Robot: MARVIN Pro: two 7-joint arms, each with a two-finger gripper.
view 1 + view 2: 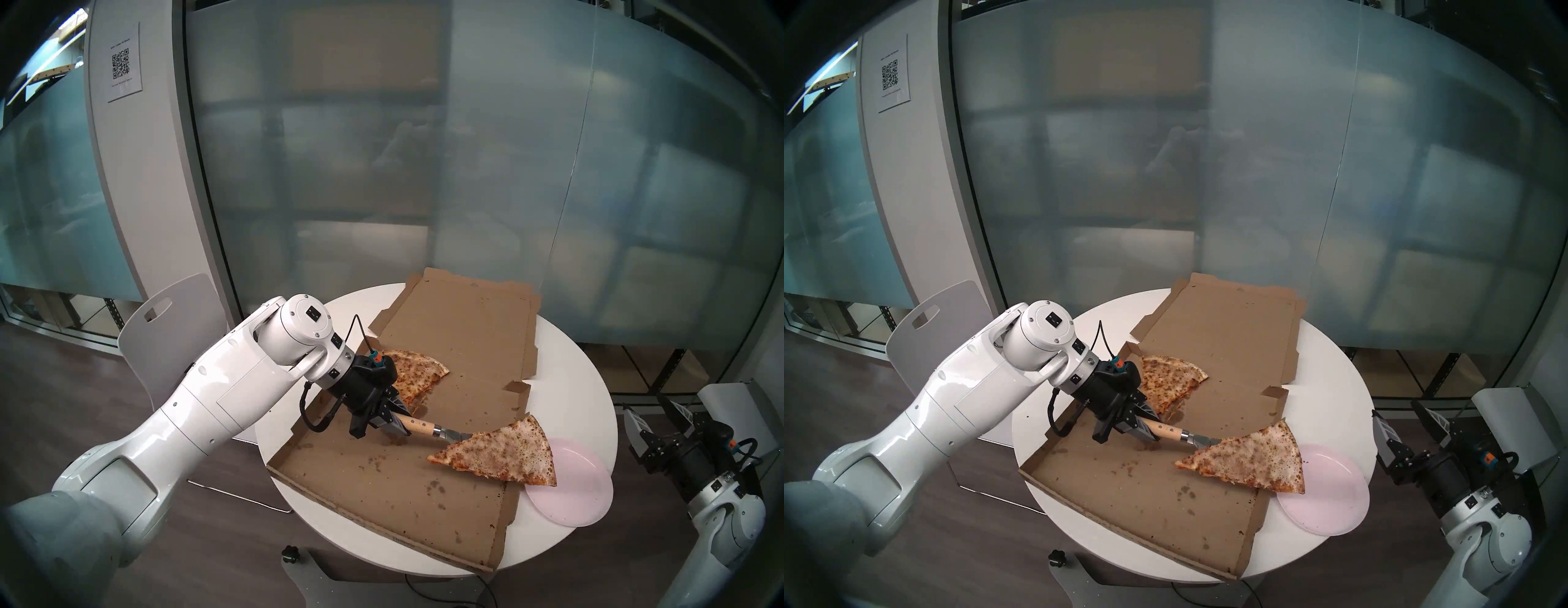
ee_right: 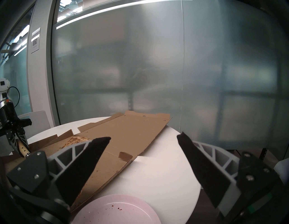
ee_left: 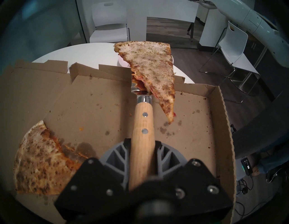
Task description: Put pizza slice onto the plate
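The pizza slice (image 1: 502, 454) rides on a spatula (image 1: 428, 428), lifted over the open cardboard box (image 1: 382, 488), its crust end overlapping the pink plate (image 1: 581, 492) as seen from the head. The left gripper (image 3: 143, 156) is clamped on the wooden handle, plain in the wrist view. A second slice (image 1: 413, 373) lies in the box. Only the right wrist view shows crumbs on the plate; the right gripper (image 2: 143, 139) stands spread apart, holding nothing.

Surface: round white table (image 1: 589, 395), centre-right of frame.
On it: open cardboard pizza box (image 1: 382, 501); pale pink plate (image 1: 581, 488), lower right.
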